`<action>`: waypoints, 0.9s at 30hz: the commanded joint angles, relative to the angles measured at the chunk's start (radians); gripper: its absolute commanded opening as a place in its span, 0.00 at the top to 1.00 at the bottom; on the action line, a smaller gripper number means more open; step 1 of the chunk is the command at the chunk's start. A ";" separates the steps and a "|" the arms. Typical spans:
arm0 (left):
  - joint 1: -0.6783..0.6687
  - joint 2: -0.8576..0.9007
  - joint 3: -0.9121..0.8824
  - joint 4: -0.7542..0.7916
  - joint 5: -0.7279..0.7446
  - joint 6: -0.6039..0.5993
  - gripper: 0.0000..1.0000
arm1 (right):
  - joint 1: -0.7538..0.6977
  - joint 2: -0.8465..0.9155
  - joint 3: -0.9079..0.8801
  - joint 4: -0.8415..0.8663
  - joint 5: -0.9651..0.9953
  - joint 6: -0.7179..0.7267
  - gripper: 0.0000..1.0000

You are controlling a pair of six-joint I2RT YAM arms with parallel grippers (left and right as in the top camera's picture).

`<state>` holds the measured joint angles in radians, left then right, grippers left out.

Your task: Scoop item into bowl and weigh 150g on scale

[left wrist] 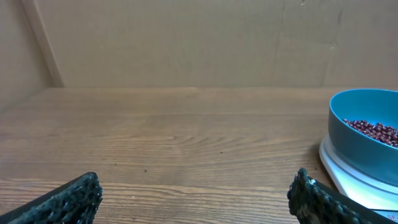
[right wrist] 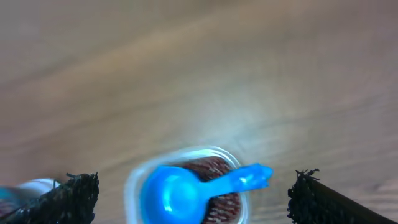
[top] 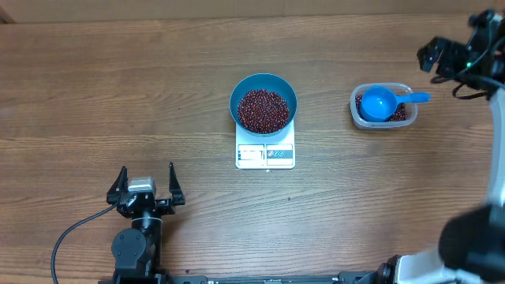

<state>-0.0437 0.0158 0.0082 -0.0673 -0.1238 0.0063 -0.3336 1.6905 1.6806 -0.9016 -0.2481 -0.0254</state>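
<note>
A wood-grain tabletop fills the overhead view, its grain running side to side. Along its far edge stands a plain tan board wall, with a slanted strip toward the far left corner. The light is soft and even, leaving a pale sheen on the wood toward the right edge.

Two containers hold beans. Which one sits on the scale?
The round blue bowl, on the white scale; the clear tub holding the blue scoop sits on the table.

i've got the wood-grain table in view. the white scale sits on it near the middle, and a clear tub rests well off to its right.
</note>
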 commanded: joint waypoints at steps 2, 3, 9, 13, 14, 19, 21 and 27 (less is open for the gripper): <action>0.004 -0.011 -0.003 0.000 0.009 -0.010 0.00 | 0.013 -0.173 0.027 0.003 0.001 0.007 0.00; 0.004 -0.011 -0.003 0.000 0.009 -0.010 0.00 | 0.016 -0.207 0.027 0.003 0.001 0.007 0.00; 0.004 -0.011 -0.003 0.000 0.009 -0.010 0.01 | 0.071 -0.416 0.027 0.002 0.001 0.007 0.00; 0.004 -0.011 -0.003 0.000 0.009 -0.010 0.00 | 0.144 -0.452 0.027 0.002 0.001 0.007 0.00; 0.004 -0.011 -0.003 0.000 0.009 -0.010 0.00 | 0.172 -0.451 0.027 0.002 0.001 0.007 0.00; 0.004 -0.011 -0.003 0.000 0.009 -0.010 0.01 | 0.219 -0.430 0.006 -0.009 0.001 0.007 0.00; 0.004 -0.011 -0.003 0.000 0.009 -0.010 0.00 | 0.219 -0.422 -0.018 -0.013 0.001 0.007 0.00; 0.004 -0.011 -0.003 0.000 0.009 -0.010 0.00 | 0.219 -0.374 -0.094 -0.112 0.042 -0.048 0.00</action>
<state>-0.0437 0.0158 0.0082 -0.0673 -0.1238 0.0063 -0.1215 1.2934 1.6245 -1.0168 -0.2363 -0.0315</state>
